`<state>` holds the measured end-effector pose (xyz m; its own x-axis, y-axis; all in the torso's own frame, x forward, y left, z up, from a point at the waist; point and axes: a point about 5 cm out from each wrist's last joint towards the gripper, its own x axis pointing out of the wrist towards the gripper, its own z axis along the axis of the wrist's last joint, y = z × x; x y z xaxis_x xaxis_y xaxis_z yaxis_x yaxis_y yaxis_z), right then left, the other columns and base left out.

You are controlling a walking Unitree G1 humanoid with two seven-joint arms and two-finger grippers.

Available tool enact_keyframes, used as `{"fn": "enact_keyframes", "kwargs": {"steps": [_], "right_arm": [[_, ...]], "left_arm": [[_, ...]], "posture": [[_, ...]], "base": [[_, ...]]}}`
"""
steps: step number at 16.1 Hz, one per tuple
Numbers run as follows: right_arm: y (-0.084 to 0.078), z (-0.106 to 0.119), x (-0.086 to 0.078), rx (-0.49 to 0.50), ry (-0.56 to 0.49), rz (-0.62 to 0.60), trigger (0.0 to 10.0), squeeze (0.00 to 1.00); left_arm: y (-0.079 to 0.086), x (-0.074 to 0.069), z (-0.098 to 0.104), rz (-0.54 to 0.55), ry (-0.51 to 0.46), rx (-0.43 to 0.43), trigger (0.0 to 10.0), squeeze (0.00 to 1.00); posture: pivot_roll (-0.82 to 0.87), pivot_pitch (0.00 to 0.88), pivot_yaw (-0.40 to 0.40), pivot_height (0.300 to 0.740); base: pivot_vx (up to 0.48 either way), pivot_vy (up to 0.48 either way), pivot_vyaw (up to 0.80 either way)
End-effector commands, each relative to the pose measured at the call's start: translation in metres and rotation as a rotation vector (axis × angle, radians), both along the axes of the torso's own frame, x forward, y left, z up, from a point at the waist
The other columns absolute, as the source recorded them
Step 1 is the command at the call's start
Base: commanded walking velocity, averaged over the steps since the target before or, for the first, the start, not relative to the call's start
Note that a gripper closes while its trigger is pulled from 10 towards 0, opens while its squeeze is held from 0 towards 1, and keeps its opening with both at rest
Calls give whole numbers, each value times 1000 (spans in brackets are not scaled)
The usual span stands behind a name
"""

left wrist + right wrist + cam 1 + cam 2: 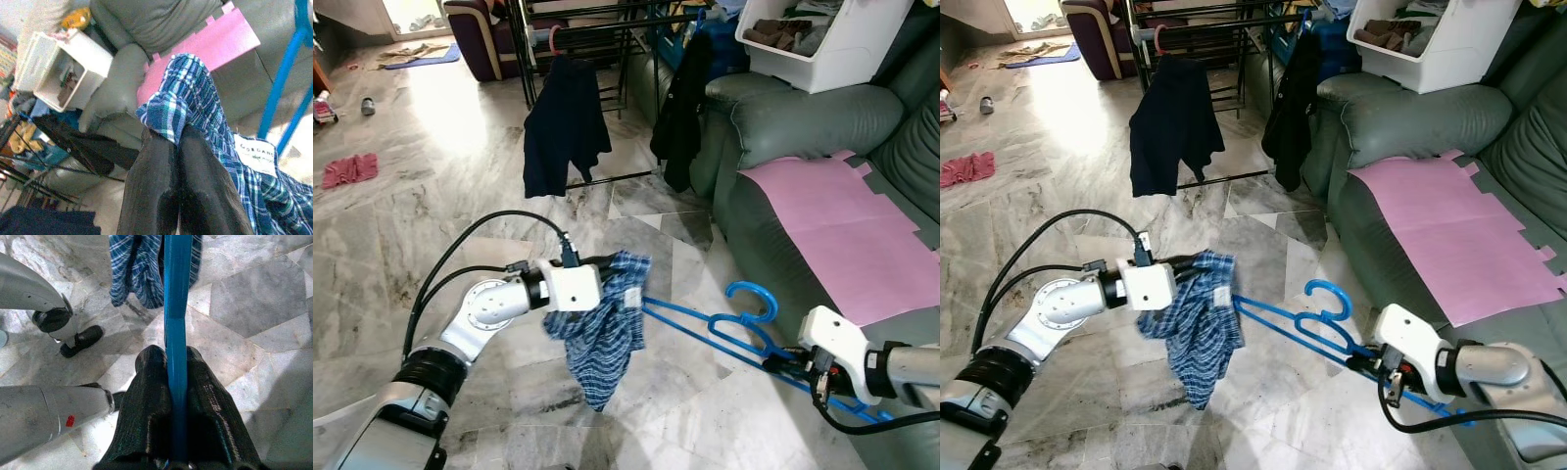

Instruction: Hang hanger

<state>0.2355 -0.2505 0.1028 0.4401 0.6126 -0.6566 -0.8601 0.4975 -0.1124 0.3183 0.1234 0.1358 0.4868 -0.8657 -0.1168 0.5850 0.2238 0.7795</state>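
Observation:
A blue plastic hanger (724, 328) lies nearly level above the marble floor, its hook (752, 297) pointing up. My right gripper (175, 357) is shut on the hanger near its middle. A blue plaid garment (602, 328) drapes over one end and hangs down. My left gripper (177, 134) is shut on the upper edge of that plaid garment (195, 93), next to its white label (256, 154). A black drying rack (578, 39) with dark clothes stands further ahead.
A grey-green sofa (783, 127) with a pink sheet (842, 230) runs along the right. A white bin (822, 34) rests on its arm. A dark shirt (563, 127) and a black garment (683, 103) hang from the rack. A red cloth (349, 169) lies on the floor at far left.

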Motion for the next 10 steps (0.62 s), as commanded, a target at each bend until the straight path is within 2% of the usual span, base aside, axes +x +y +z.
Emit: {"fn": "enact_keyframes", "kwargs": {"steps": [1, 2, 4, 6, 7, 9, 10], "right_arm": [[3, -1, 0, 18, 10, 12, 10000, 0], [5, -6, 1, 23, 17, -2, 10000, 0], [3, -12, 2, 6, 20, -31, 10000, 0], [2, -16, 2, -2, 27, -46, 10000, 0], [2, -25, -3, 27, 57, -85, 10000, 0], [-6, -48, -13, 112, 135, -245, 10000, 0], [-11, -51, -3, 213, 116, -413, 10000, 0]], "left_arm": [[-5, -2, 4, -23, -28, -19, 10000, 0], [-14, -4, 11, -44, -52, -63, 10000, 0], [-19, -5, 19, -54, -64, -105, 10000, 0], [-21, -4, 23, -48, -75, -120, 10000, 0], [-20, -2, 33, -3, -91, -176, 10000, 0], [-13, 7, 59, 116, -110, -375, 10000, 0], [-15, 6, 67, 123, -112, -431, 10000, 0]], "posture": [[-47, 90, -3, 740], [-47, 89, -2, 740], [-47, 89, -1, 740], [-45, 89, 0, 740], [-43, 89, -2, 740], [-41, 93, -6, 740], [-36, 94, -8, 740]], "base": [[0, 0, 0], [0, 0, 0], [0, 0, 0], [0, 0, 0], [0, 0, 0], [0, 0, 0], [0, 0, 0]]}}
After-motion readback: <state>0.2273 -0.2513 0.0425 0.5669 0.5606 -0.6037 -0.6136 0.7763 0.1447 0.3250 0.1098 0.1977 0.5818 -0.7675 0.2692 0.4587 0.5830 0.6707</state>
